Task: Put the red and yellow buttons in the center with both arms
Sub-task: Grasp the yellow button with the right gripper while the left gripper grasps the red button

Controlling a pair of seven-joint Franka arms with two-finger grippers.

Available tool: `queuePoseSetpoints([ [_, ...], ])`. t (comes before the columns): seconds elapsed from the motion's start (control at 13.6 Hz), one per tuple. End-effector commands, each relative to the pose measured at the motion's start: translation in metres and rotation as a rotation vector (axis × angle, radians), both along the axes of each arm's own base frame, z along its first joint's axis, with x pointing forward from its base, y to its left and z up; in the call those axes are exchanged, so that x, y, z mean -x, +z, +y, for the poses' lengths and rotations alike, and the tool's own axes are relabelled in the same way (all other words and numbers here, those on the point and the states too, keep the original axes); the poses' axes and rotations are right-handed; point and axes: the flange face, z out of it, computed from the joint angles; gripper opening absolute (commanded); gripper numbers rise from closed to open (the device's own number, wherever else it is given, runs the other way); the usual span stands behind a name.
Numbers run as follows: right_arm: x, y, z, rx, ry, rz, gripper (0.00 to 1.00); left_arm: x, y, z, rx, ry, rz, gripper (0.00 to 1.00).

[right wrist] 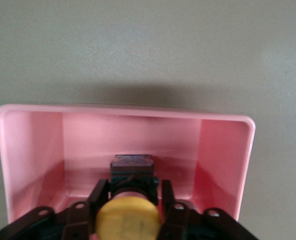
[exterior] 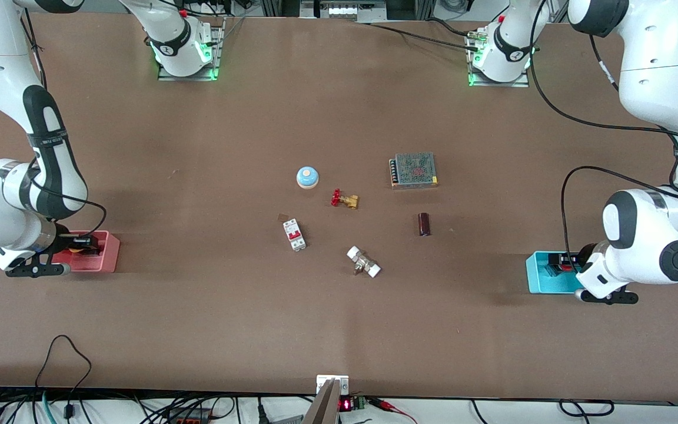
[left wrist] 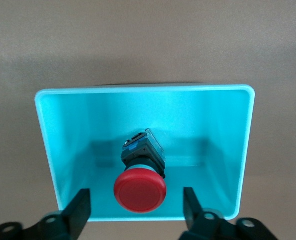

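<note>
The red button (left wrist: 140,192) stands in the cyan bin (left wrist: 143,90) at the left arm's end of the table. My left gripper (left wrist: 137,205) is open, its fingers (left wrist: 80,205) on either side of the red cap and apart from it. In the front view the left gripper (exterior: 568,262) reaches down into the cyan bin (exterior: 536,272). The yellow button (right wrist: 129,220) is in the pink bin (right wrist: 123,111) at the right arm's end. My right gripper (right wrist: 132,197) is closing on its black body. In the front view the right gripper (exterior: 83,244) is down in the pink bin (exterior: 110,254). The brown tabletop's center (exterior: 245,194) holds neither button.
Round the middle of the table lie a light-blue dome (exterior: 307,177), a brass valve with a red handwheel (exterior: 345,199), a white circuit breaker (exterior: 294,234), a white-ended fitting (exterior: 364,262), a dark cylinder (exterior: 424,224) and a metal mesh box (exterior: 414,170).
</note>
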Motion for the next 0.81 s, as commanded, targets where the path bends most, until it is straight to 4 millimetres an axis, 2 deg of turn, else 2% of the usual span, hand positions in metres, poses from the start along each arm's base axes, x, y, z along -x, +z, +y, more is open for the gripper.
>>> queuePoseSetpoints([
  [0.0,-0.004,0.002,-0.004,-0.023,0.024,-0.012,0.06,-0.006,0.003,0.002,0.008,-0.008,-0.015,0.58],
  [0.22,-0.005,0.012,-0.003,-0.022,0.023,-0.013,0.03,-0.006,0.005,0.003,0.006,-0.008,-0.017,0.38],
  [0.37,-0.005,0.048,-0.001,-0.022,0.025,-0.016,0.03,-0.007,0.007,0.004,0.005,-0.009,-0.02,0.26],
  [0.59,-0.001,0.11,0.003,-0.028,0.026,-0.002,0.02,-0.009,0.019,0.002,-0.002,-0.014,-0.033,0.19],
  [0.66,0.002,0.129,0.007,-0.033,0.028,-0.003,0.01,-0.01,0.034,-0.001,-0.003,-0.017,-0.052,0.19],
  [0.74,0.005,0.156,0.021,-0.039,0.045,-0.008,0.01,-0.013,0.062,-0.007,-0.008,-0.019,-0.09,0.18],
])
